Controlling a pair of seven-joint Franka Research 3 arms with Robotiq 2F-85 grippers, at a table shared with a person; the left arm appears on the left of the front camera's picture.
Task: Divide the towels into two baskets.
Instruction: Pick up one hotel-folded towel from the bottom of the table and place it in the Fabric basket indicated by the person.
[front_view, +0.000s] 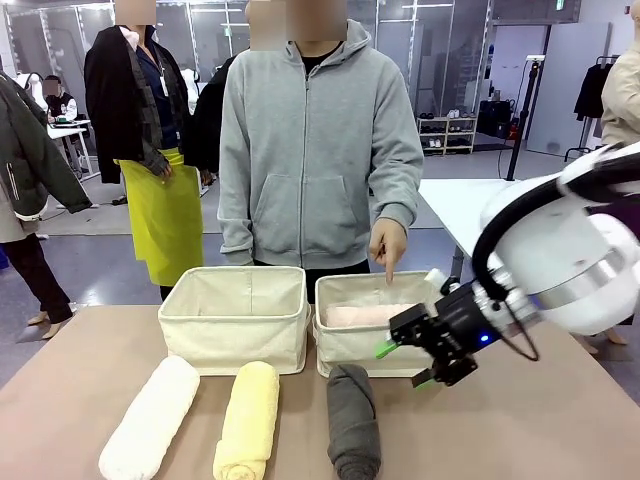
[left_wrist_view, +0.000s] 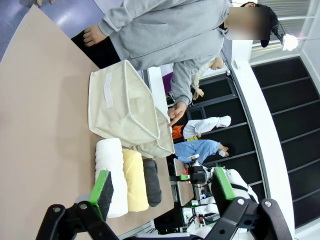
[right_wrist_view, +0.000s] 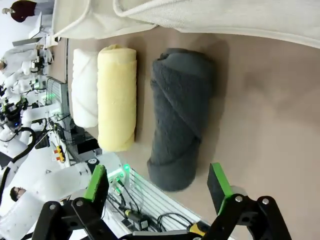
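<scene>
the right end effector (front_view: 405, 366) is hovering wide open by the grey towel (front_view: 353, 425). the left end effector (left_wrist_view: 162, 189) is gaping wide too, holding nothing.

- No words, brand names, numbers or signs can be read in any of the views.
- A white strip (left_wrist_view: 108, 90) sits on the outer wall of one basket (left_wrist_view: 125, 117). No print can be made out on it.
</scene>
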